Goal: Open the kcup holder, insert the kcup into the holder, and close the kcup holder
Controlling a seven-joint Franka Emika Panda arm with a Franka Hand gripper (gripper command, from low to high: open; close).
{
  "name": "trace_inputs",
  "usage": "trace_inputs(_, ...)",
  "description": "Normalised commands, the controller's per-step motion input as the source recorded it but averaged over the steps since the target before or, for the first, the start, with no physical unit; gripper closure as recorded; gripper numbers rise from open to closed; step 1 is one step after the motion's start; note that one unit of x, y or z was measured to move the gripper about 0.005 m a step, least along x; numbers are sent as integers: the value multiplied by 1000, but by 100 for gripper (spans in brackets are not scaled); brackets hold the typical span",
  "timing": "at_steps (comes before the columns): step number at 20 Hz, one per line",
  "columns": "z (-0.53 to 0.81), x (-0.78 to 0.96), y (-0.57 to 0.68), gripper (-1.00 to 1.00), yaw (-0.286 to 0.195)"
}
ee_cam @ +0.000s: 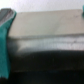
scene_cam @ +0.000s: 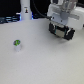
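The kcup, a tiny pod with a green top, stands alone on the white table at the exterior view's left. My gripper hangs far from it at the exterior view's upper right, low over a dark shape that I cannot separate from its fingers. The wrist view is blurred. It shows one teal finger at the picture's edge, beside a pale bar that lies over a dark face. This looks like the kcup holder's front, very close. The gripper looks open, with nothing held.
A white bottle-like object stands at the back of the table, with dark clutter along the far edge. The arm's white body fills the upper right of the exterior view.
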Motion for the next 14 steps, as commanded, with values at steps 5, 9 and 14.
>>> trace_inputs(5,293,974,-295,100,-51)
trace_inputs(9,294,965,-295,100,-54)
trace_inputs(14,113,443,-133,100,-25)
